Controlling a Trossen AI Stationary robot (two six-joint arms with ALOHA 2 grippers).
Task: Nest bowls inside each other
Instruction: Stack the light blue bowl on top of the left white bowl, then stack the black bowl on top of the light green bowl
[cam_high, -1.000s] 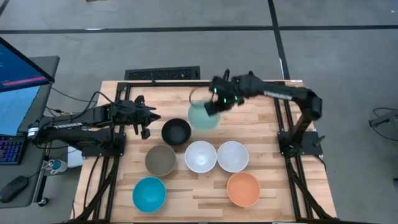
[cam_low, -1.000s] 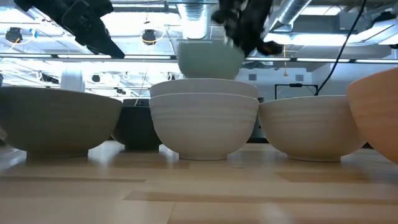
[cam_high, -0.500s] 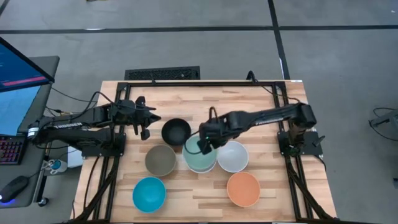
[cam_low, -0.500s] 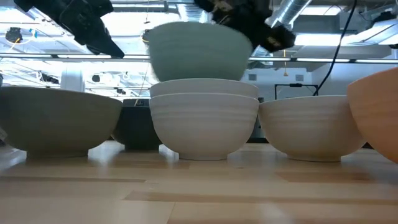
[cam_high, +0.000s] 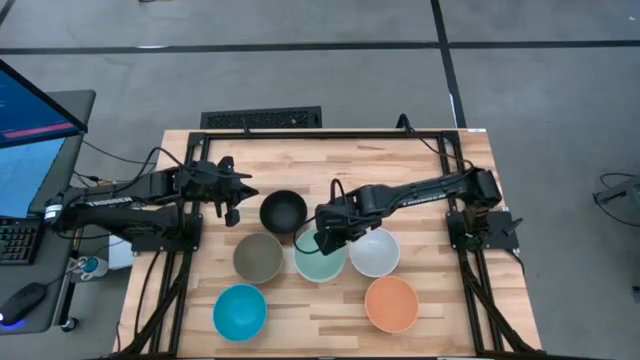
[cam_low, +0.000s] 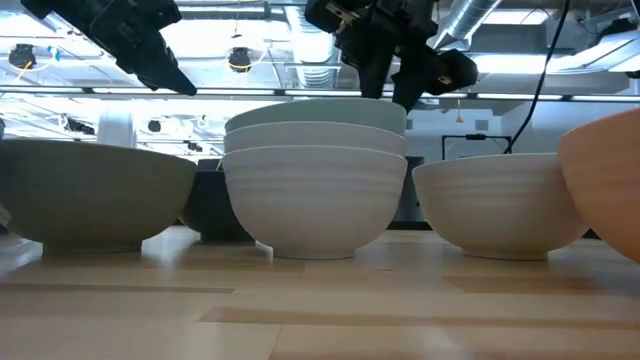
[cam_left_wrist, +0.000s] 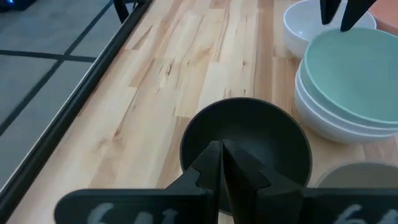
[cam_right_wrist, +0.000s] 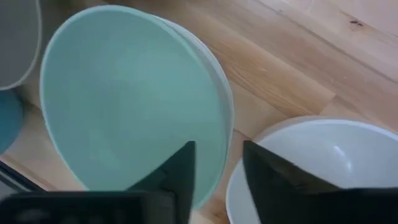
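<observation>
The pale mint green bowl sits nested in a stack of two white bowls at mid-table. My right gripper is open above the mint bowl's far rim, one finger over the inside and one outside. Another white bowl rests to the right of the stack. The olive-grey bowl is to its left, the black bowl behind, and the turquoise bowl and orange bowl lie near the front. My left gripper hovers shut, left of the black bowl. My right gripper comes from above, slanting in from the table's far right, with its fingers on either side of the mint bowl's far rim. A gap shows between the fingers. Whether either finger touches the rim I cannot tell. The bowl rests in the white stack.
A black frame runs along the table's far edge and down both sides by the arm bases. Bare wood lies behind the bowls and at the front right corner. A monitor and keyboard stand off the table's left side.
My right gripper has carried the mint bowl from the far side toward the near edge and down, set it into the white stack and opened. In the low view the stack has shifted slightly left. My left arm has kept still.
</observation>
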